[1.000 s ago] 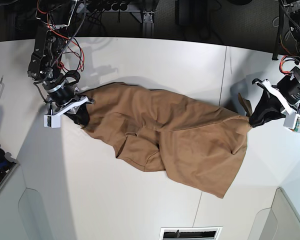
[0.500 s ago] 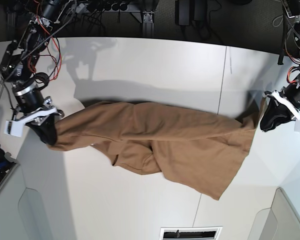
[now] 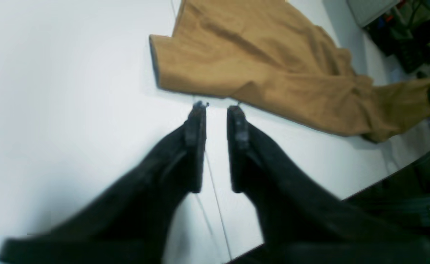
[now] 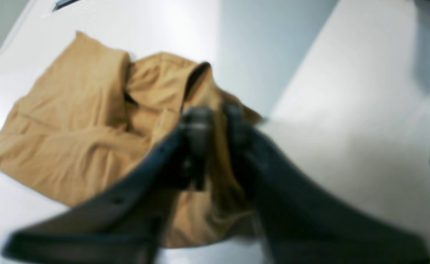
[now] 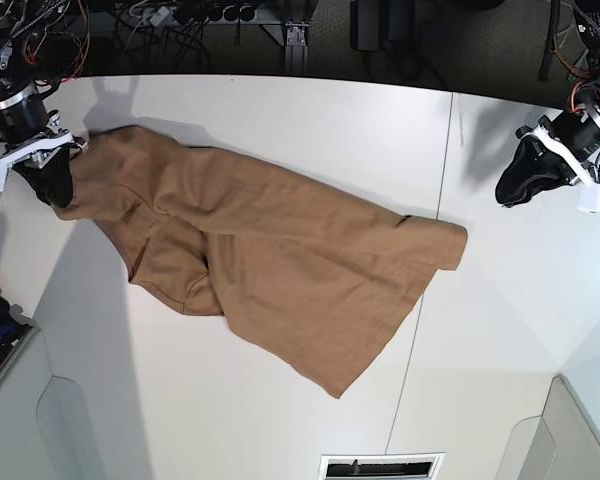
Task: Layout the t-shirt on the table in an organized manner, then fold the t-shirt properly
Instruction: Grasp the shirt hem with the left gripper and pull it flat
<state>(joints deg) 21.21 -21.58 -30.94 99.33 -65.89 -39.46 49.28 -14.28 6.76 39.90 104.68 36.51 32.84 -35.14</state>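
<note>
T-shirt (image 5: 270, 265) now free of left hand (image 5: 508, 190), dragged leftward.

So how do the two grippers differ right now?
The left gripper is slightly open, holds nothing and sits just clear of the shirt over bare table. The right gripper is pinched on the shirt's edge. Both are black with two fingers.

Left gripper (image 5: 512, 185): black tapered fingers (image 3: 196, 146), white bracket. Right gripper (image 5: 55, 180): black fingers, white bracket, red wiring above.
</note>
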